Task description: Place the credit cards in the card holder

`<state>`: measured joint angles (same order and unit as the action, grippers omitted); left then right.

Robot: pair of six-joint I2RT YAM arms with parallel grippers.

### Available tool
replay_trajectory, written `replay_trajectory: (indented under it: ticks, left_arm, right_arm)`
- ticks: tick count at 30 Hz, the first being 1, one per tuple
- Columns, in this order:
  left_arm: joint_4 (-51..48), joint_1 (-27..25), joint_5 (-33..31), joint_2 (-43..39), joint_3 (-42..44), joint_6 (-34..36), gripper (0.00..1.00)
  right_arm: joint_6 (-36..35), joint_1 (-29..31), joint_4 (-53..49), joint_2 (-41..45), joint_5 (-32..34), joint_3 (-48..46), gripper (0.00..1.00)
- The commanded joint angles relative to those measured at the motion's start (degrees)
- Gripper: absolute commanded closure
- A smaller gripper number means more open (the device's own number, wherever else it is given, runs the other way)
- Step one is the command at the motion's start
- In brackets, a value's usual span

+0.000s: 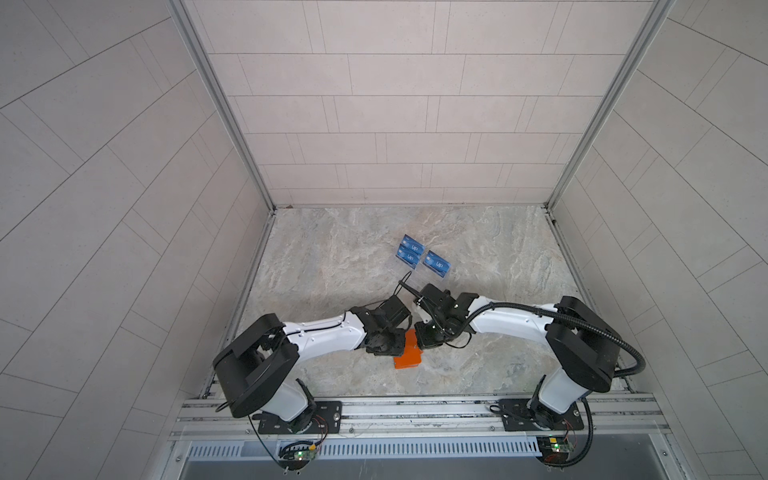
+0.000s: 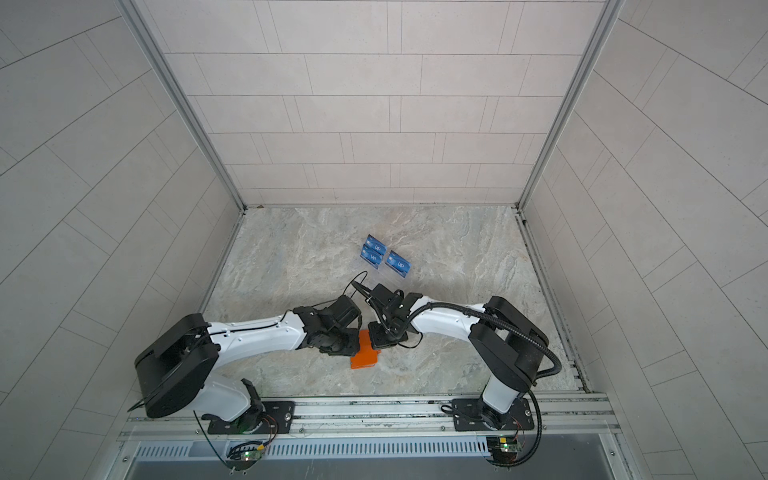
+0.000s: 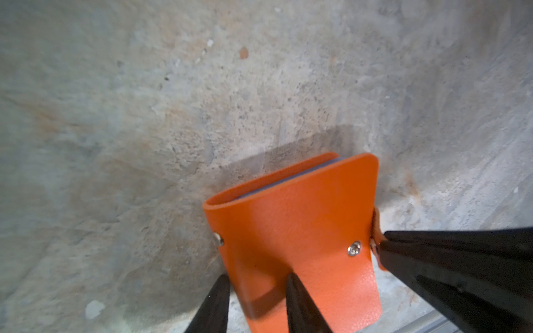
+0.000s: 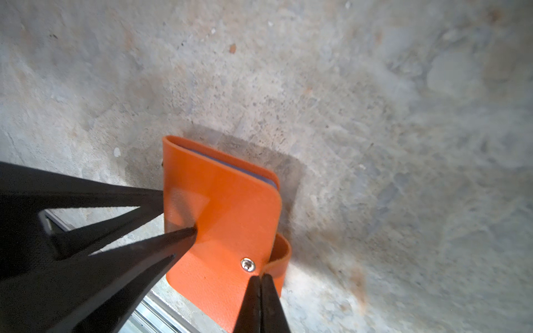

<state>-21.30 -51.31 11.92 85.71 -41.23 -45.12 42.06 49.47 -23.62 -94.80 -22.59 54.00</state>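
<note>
currently the closed holder (image 1: 409, 356) is held above the table (image 1: 498, 332), near its front edge and well apart from the cards (image 1: 409, 251), by the part-open left gripper (image 3: 256, 276), while its tab (image 4: 281, 253) is pinched by the closed right gripper (image 4: 261, 278).

We see a stone-patterned table (image 1: 478, 257), pale tiled walls (image 1: 395, 104) at its back and side edges, a metal rail (image 1: 415, 409) along its front edge, and a clear stand (image 1: 423, 276) near its middle.

Left arm (image 1: 324, 332) and right arm (image 1: 511, 320) hide half the card holder (image 1: 407, 359) in both top views; wrist views crop it.
</note>
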Motion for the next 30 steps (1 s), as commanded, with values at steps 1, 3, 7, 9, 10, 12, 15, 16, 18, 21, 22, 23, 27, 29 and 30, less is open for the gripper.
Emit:
replay_trajectory:
  ticks: [1, 3, 7, 9, 10, 12, 15, 16, 18, 21, 22, 23, 27, 29, 30]
  left_arm:
    - [-1.64, -1.0, -0.27, 2.6, 2.2, 0.3, 0.63]
    - [-1.55, -1.03, -0.23, 2.67, 2.21, 0.27, 0.63]
    - [-1.55, -0.99, -0.28, 2.49, 2.12, 0.38, 0.63]
    - [-1.48, -0.99, -0.3, 2.53, 2.01, 0.39, 0.63]
    - [-1.34, -1.05, -0.24, 2.53, 1.96, 0.39, 0.63]
    - [-1.12, -1.13, -0.15, 2.46, 2.03, 0.3, 0.63]
    - [-0.89, -1.24, -0.3, 1.54, 2.18, 0.3, 0.62]
    - [-0.66, -1.19, -0.28, 1.11, 2.28, 0.22, 0.61]
    - [0.98, -1.2, 0.13, -0.27, 2.97, -0.33, 0.58]
    - [3.71, -1.23, 0.98, -2.24, 4.27, -1.49, 0.54]
    - [4.33, -1.21, 1.07, -2.62, 4.54, -1.75, 0.52]
    - [5.14, -1.17, 1.17, -2.8, 4.73, -1.95, 0.51]
    - [6.69, -1.18, 1.52, -2.34, 4.97, -2.35, 0.5]
    - [5.67, -1.24, 1.18, -1.23, 4.59, -1.94, 0.51]
    - [5.08, -1.17, 1.0, -0.8, 4.54, -1.85, 0.51]
  right_arm:
    - [0.89, 0.36, 3.34, 0.35, -1.04, -0.44, 1.0]
    - [1.1, 0.36, 3.92, 0.07, -1.22, -0.56, 1.0]
    - [1.26, 0.36, 4.84, 0.65, -0.98, -0.86, 1.0]
    - [1.35, 0.28, 5.16, 0.95, -0.85, -1.02, 1.0]
    - [1.27, 0.28, 5.16, 0.78, -0.92, -0.85, 1.0]
    - [1.09, 0.27, 5.01, 0.04, -1.3, -0.55, 1.0]
    - [1.2, 0.28, 5.34, -1.29, -1.58, -0.38, 1.0]
    - [1.24, 0.27, 5.1, -1.58, -1.28, -0.25, 1.0]
    - [1.18, 0.28, 4.56, -2.27, -1.05, -0.16, 1.0]
    - [1.27, 0.33, 4.72, -2.31, -1.4, -0.59, 1.0]
    - [1.27, 0.32, 4.6, -2.16, -1.32, -0.73, 1.0]
    - [1.23, 0.32, 4.38, -2.04, -1.15, -0.77, 1.0]
    - [1.16, 0.31, 4.02, -1.89, -1.21, -0.74, 1.0]
    - [1.18, 0.28, 3.76, -1.6, -0.99, -0.74, 1.0]
    - [1.18, 0.27, 3.62, -1.36, -0.9, -0.82, 1.0]
